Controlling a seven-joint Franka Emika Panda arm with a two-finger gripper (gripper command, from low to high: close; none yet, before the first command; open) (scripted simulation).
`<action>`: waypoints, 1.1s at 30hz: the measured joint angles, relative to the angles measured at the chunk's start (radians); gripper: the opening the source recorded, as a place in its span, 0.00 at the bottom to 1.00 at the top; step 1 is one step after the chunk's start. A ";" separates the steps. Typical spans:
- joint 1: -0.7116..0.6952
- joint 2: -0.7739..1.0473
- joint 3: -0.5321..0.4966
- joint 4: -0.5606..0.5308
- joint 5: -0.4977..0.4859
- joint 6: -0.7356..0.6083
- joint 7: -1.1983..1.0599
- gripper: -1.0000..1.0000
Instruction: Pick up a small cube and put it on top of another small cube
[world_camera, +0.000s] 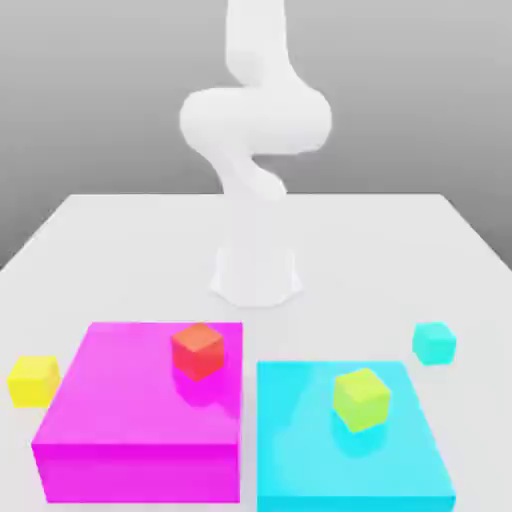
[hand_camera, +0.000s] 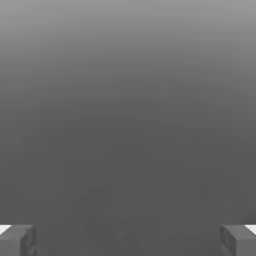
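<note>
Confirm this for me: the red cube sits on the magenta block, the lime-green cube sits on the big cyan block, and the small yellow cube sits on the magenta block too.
Not quite. In the exterior view the small yellow cube rests on the white table, beside the magenta block on that view's left. The red cube is on the magenta block and the lime-green cube on the big cyan block, as stated.

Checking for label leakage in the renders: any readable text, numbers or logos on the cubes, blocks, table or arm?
None: no words, numbers, logos or signs anywhere.
Yellow cube, turquoise cube, red cube, lime-green cube: plain faces.
Magenta block, cyan block, table, white arm: unmarked.
</note>
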 joint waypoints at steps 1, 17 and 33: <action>-0.025 0.039 -0.008 -0.012 -0.001 0.019 0.029 0.50; -0.343 0.621 -0.191 -0.190 0.023 0.297 0.436 0.50; -0.568 1.082 -0.134 -0.225 0.249 0.573 0.453 0.00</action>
